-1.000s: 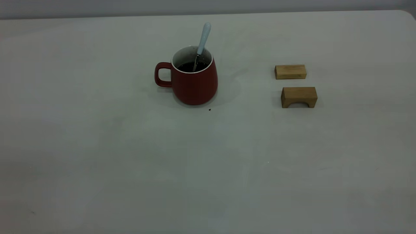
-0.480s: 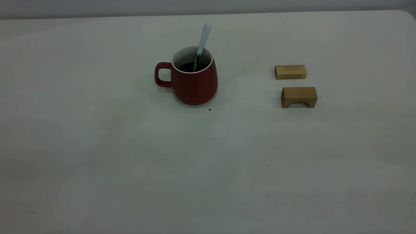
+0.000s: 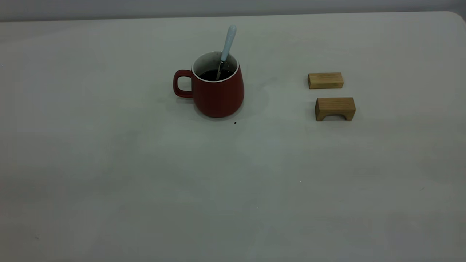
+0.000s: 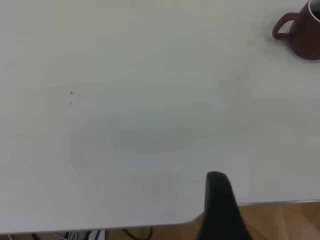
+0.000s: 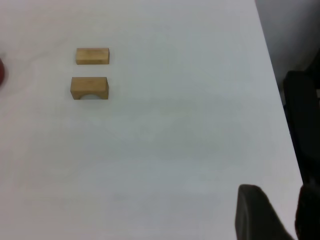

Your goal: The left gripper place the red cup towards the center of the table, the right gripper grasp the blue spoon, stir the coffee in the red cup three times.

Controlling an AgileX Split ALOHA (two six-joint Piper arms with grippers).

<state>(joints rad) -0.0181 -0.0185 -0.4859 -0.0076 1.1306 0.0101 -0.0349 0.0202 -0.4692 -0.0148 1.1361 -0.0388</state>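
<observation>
I had the large plain off-white table (image 3: 145, 189) in front of me, and almost all of it lay bare. Near its middle, toward the far side, stood the dark red ceramic mug with the loop handle (image 3: 217, 89), upright, handle pointing to the left arm's side. I judged it sat where the task wanted it, within reach of both arms. Well apart from it, on the right arm's side, lay two tan wooden blocks, a flat one (image 3: 325, 80) and an arched one (image 3: 335, 108) just in front of it, looking like a rest the spoon came from.

The left gripper (image 4: 220, 207) hung back over the near table edge, far from the mug, touching nothing. Only one black finger showed, so I could not tell how far it was parted. The right gripper (image 5: 272, 215) sat likewise at its own edge, holding nothing, its fingers partly open.

The small slim spoon with the pale blue handle (image 3: 226, 49) leaned against the mug's far rim, its metal neck dipping into the nearly black coffee (image 3: 214, 75). With nobody holding it, I reckoned the stirring was done.
</observation>
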